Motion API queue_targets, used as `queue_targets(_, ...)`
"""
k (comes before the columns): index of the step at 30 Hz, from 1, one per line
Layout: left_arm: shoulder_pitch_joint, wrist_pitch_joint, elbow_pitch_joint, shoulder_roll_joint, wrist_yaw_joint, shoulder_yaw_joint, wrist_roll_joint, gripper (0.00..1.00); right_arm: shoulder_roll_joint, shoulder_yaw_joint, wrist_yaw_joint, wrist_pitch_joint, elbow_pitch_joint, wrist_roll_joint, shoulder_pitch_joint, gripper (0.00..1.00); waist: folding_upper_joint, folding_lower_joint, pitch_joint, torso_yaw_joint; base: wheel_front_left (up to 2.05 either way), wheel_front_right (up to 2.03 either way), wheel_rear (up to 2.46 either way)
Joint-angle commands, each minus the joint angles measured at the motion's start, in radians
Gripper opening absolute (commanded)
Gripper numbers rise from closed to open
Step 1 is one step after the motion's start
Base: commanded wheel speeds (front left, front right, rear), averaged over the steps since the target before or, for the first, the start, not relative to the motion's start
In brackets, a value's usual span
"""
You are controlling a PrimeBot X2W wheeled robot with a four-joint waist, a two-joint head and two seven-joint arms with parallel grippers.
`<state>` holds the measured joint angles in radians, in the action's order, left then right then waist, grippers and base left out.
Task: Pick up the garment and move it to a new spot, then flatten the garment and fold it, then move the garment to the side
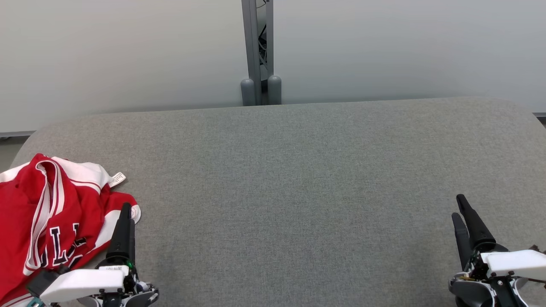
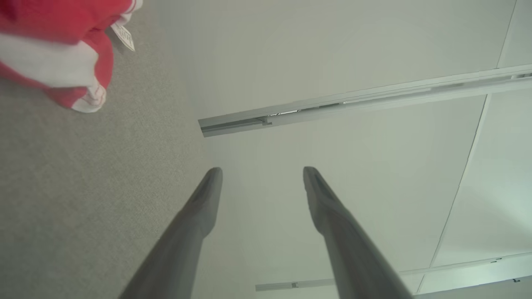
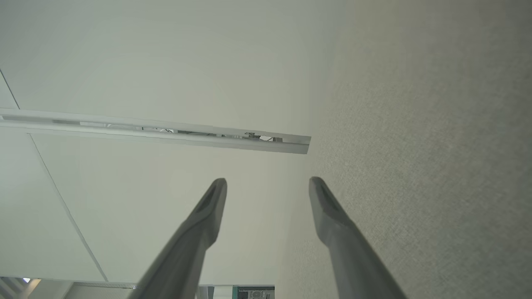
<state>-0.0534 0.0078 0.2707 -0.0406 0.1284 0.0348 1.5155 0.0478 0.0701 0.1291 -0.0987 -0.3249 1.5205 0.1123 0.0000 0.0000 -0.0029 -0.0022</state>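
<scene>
A wide grey table [image 1: 298,170] is seen in front of a pale wall [image 1: 128,51]. A red and white garment [image 1: 51,213] is seen lying in a crumpled heap at the table's near left corner. The left gripper [image 2: 262,174] is held just beside the heap, its fingers spread wide with nothing between them. The right gripper [image 3: 268,182] is held well apart at the near right, spread wide too, with nothing in it.

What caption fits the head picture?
Crumpled red shirt lies beside the open left pincer; open right pincer sits across the grey table.
</scene>
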Motion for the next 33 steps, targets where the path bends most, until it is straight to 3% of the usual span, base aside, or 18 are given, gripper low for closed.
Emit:
queue_targets(1, -0.016, -0.009, -0.024, -0.009, -0.003, -0.006, -0.053, 1.00, 0.018, -0.007, 0.001, 0.015, 0.027, -0.044, 0.013, 1.00, 0.0000, 0.0000, 0.000, -0.001, 0.00, 0.00, 0.00)
queue_targets(17, 0.010, -0.066, -0.101, -0.008, -0.056, -0.064, -0.486, 1.00, 0.018, -0.042, 0.001, 0.092, 0.109, -0.442, -0.022, 1.00, 0.0000, 0.0000, -0.007, -0.006, 0.00, 0.00, 0.00)
queue_targets(33, 0.034, -0.112, -0.159, -0.018, -0.137, -0.118, -0.731, 1.00, 0.037, -0.106, 0.002, 0.153, 0.175, -0.706, -0.049, 1.00, 0.0000, 0.0000, -0.012, -0.011, 0.00, 0.00, 0.00)
